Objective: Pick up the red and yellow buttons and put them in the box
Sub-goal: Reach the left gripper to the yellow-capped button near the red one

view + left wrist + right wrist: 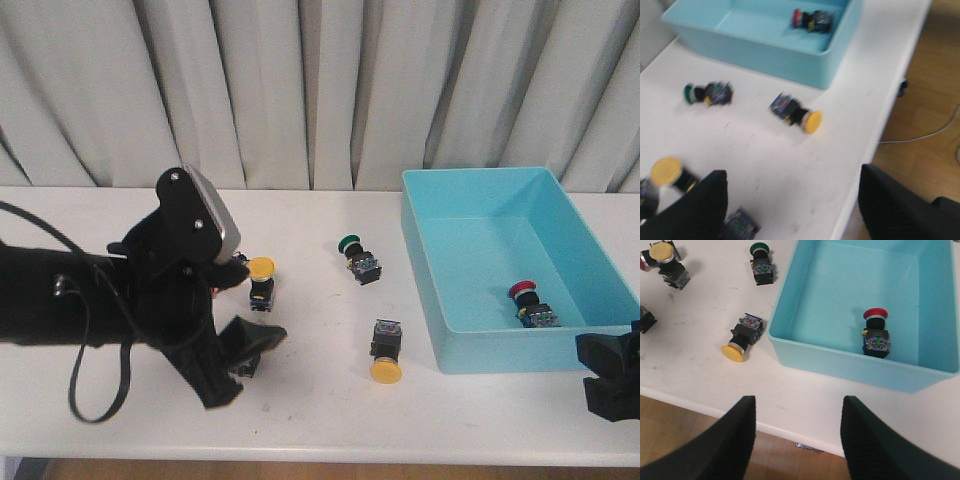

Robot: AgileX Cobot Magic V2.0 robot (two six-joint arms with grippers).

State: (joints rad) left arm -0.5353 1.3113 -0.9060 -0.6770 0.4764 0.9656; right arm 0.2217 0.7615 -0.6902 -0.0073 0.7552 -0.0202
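The light-blue box (478, 352) stands at the right with one red button (525, 303) inside, also seen in the right wrist view (876, 332). A yellow button (386, 352) lies on its side in front of the box's left wall. Another yellow button (261, 280) stands upright near my left arm. My left gripper (240, 362) hangs open over the table's front left, nothing between its fingers (700, 210). A black switch body (740, 225) lies right beside one finger, its cap hidden. My right gripper (797, 440) is open and empty over the table's front edge, before the box (840, 360).
A green-capped switch (358, 256) lies left of the box, towards the back. The left arm's black cable (95, 390) loops over the table's front left. White curtains hang behind the table. The table's front edge (700, 407) runs just under the right fingers.
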